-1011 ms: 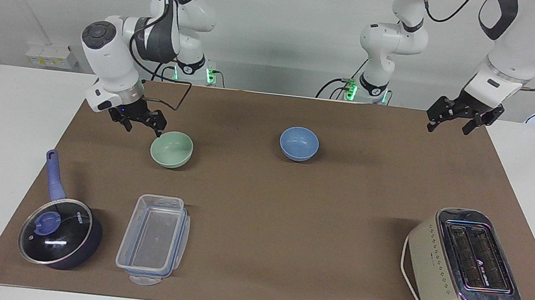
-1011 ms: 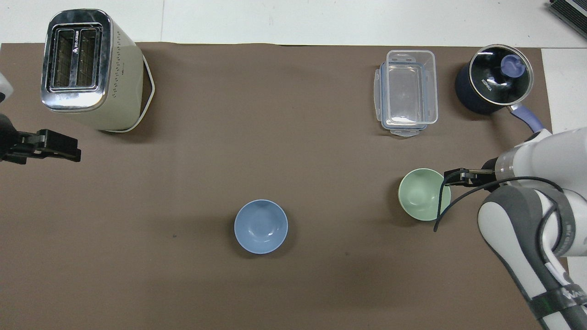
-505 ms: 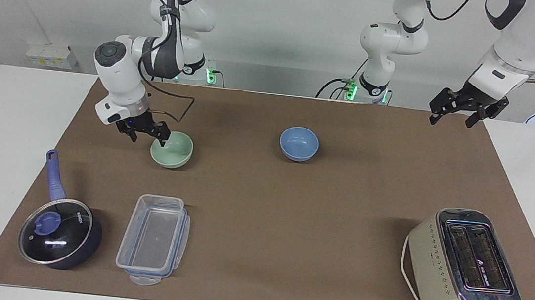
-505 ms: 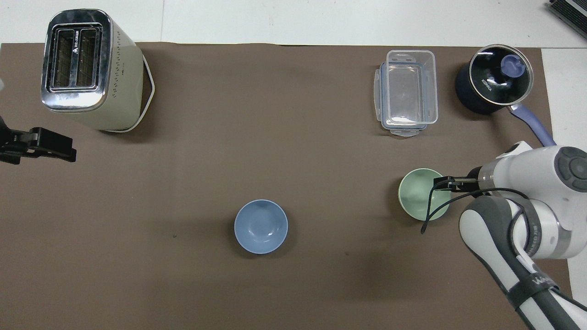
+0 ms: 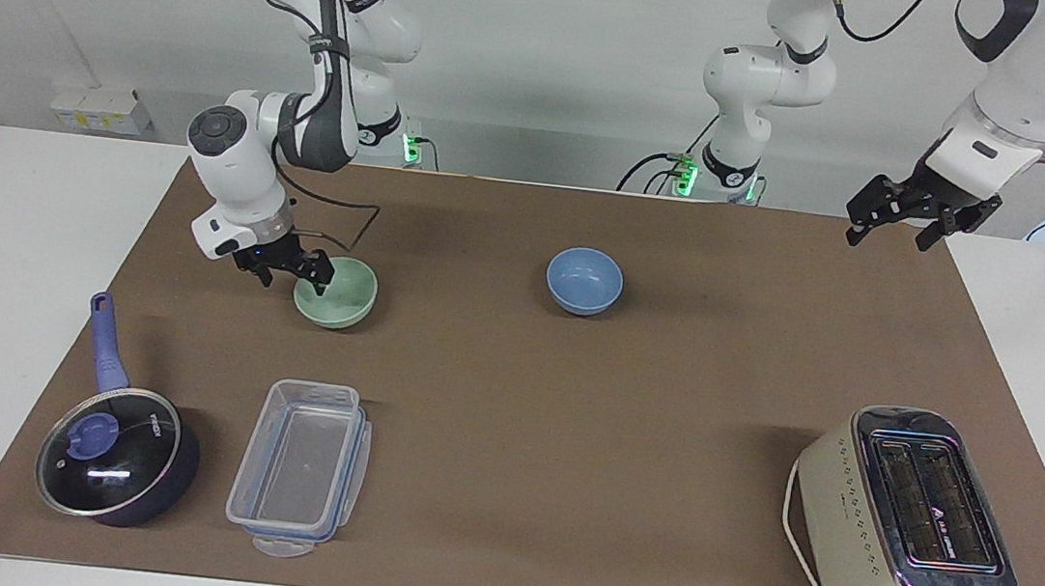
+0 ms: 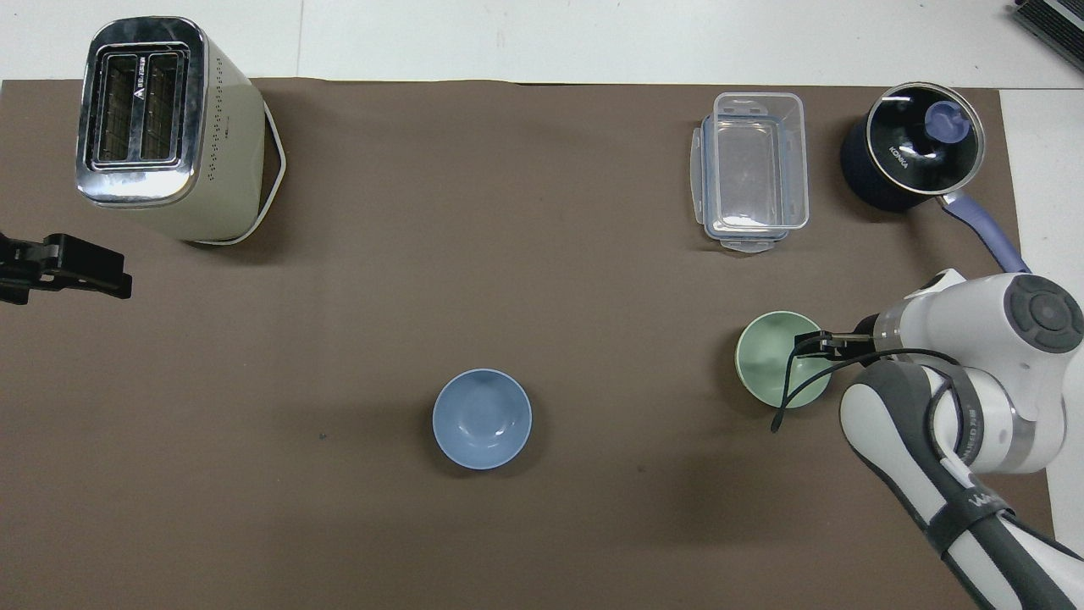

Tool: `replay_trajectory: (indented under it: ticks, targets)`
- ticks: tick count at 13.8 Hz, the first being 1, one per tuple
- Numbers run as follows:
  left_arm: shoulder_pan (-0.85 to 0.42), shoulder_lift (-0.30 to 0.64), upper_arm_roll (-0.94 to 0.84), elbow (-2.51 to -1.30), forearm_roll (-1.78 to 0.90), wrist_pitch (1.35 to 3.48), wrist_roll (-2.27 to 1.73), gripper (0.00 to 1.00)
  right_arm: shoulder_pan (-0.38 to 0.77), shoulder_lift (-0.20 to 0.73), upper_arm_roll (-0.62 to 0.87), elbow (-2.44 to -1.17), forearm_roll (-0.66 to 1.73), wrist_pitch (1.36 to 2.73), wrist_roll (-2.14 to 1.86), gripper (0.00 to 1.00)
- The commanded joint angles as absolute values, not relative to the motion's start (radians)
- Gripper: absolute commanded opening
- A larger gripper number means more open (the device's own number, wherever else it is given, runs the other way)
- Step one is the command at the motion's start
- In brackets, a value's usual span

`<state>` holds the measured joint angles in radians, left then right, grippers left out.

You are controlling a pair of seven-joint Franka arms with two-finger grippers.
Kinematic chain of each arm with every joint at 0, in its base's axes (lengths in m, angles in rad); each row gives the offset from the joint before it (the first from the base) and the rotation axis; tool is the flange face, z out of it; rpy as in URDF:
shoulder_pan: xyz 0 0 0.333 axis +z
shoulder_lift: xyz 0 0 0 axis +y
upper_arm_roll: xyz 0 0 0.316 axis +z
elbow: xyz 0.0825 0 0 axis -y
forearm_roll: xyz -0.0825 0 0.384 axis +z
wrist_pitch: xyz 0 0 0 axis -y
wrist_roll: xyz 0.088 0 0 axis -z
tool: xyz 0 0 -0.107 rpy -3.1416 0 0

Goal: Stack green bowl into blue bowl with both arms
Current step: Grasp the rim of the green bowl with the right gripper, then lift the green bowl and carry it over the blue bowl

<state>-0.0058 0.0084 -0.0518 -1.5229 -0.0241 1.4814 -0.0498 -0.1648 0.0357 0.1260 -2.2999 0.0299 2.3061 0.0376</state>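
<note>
Right gripper: my black two-finger right gripper [image 5: 293, 277] is down at the rim of the small round pale mint-green bowl [image 5: 340, 293], at the edge toward the right arm's end of the table. One finger stands inside the bowl, the other outside it, so the rim sits between them. The fingers are apart, not clamped on the wall (from overhead the tip just overlaps the rim [image 6: 811, 341]).

Left gripper: my black left gripper [image 5: 897, 224] hangs in the air over the corner of the brown paper mat [image 5: 566, 434] at the left arm's end of the table, fingers spread, nothing in them. That arm waits.

Green bowl: upright on the mat, toward the right arm's end of the table, empty.

Blue bowl: the small round periwinkle-blue bowl [image 5: 584, 280] stands upright near the middle of the mat, well apart from the green bowl and a little nearer to the robots than it. Empty too.

Clear box: a clear plastic rectangular container [image 5: 300, 467] lies farther from the robots than the green bowl.

Pot: a dark pot with a glass lid and a blue handle [image 5: 115, 454] sits beside the container, at the right arm's end.

Toaster: a cream two-slot toaster with a chrome top [image 5: 908, 520] stands at the left arm's end, farther from the robots than both bowls.
</note>
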Motion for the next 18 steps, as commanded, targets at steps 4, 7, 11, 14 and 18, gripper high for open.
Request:
replay_trajectory:
  ticks: [4,7,11,14,18]
  targets:
    - [0.005,0.015,-0.058,-1.505,-0.008,1.460,-0.045,1.00,-0.178,0.020,0.130,-2.325,0.060,2.329,-0.018,0.95]
    - [0.003,0.014,-0.058,-1.508,-0.008,1.459,-0.041,1.00,-0.179,0.026,0.130,-2.332,0.061,2.332,-0.026,0.91]
    - [-0.003,0.014,-0.060,-1.508,-0.011,1.459,-0.043,1.00,-0.181,0.031,0.132,-2.322,0.064,2.329,-0.028,0.39]
    - [0.003,0.014,-0.060,-1.506,-0.011,1.460,-0.051,1.00,-0.178,0.022,0.133,-2.318,0.064,2.324,-0.028,0.00]
    - [0.003,0.014,-0.058,-1.506,-0.011,1.460,-0.051,1.00,-0.163,-0.009,0.133,-2.296,0.064,2.280,-0.028,0.00]
